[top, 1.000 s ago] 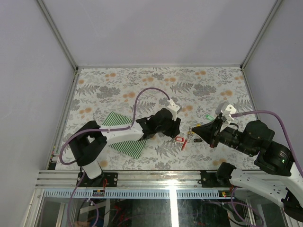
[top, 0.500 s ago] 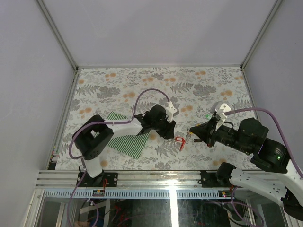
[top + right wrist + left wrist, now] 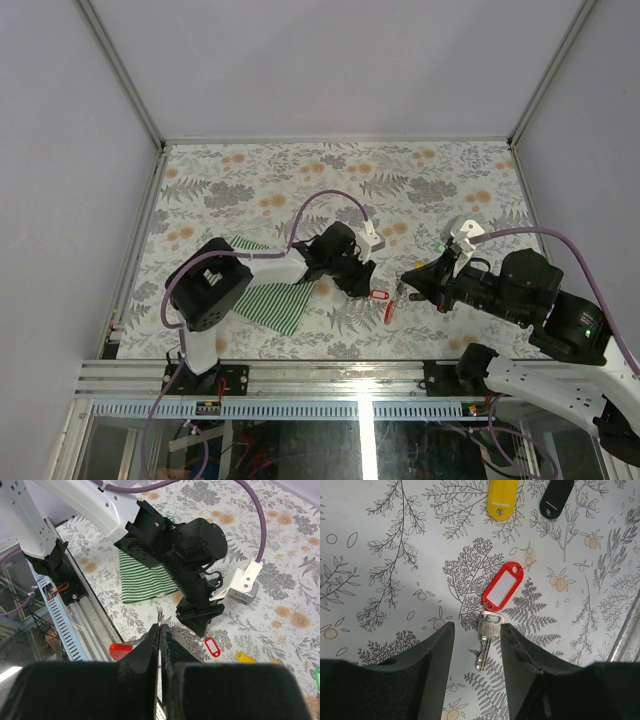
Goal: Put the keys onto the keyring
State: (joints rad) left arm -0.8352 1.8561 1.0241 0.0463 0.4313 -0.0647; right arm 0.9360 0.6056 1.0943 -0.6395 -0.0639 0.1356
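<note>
Green-and-white striped cloth point(image 3: 265, 303) lies flat on the floral-print tabletop point(image 3: 250, 180), at the left, partly under the left arm.

The left gripper point(image 3: 476, 629) is low over the tabletop just right of the cloth. It is released, with the black fingers point(image 3: 427, 672) spread and nothing pinched. A small silver key point(image 3: 486, 639) lies flat between the fingertips, its head just beside the right-hand finger; contact can't be told. The key hangs on a red plastic tag with a white insert point(image 3: 502, 586), which lies flat just beyond the fingertips.

Past the red tag are a yellow plastic tag point(image 3: 502, 497) and a black plastic tag point(image 3: 556, 497), side by side and apart from each other. They are cut off by the frame edge, so their keys can't be seen.

The right gripper point(image 3: 161, 632) is raised and pointing at the left gripper, tips near each other but apart. It is clenched tight. A thin greyish keyring point(image 3: 159, 620) sticks out edge-on from between the fingertips, so it is held off the tabletop. A red curved strap point(image 3: 120, 650) shows just beside the right gripper's fingers, partly hidden; in the top view it sits just near-side of the red tag point(image 3: 388, 313). Its join to the keyring isn't visible.

A green plastic tag point(image 3: 441, 244) lies on the tabletop behind the right gripper, well apart from the other tags.
</note>
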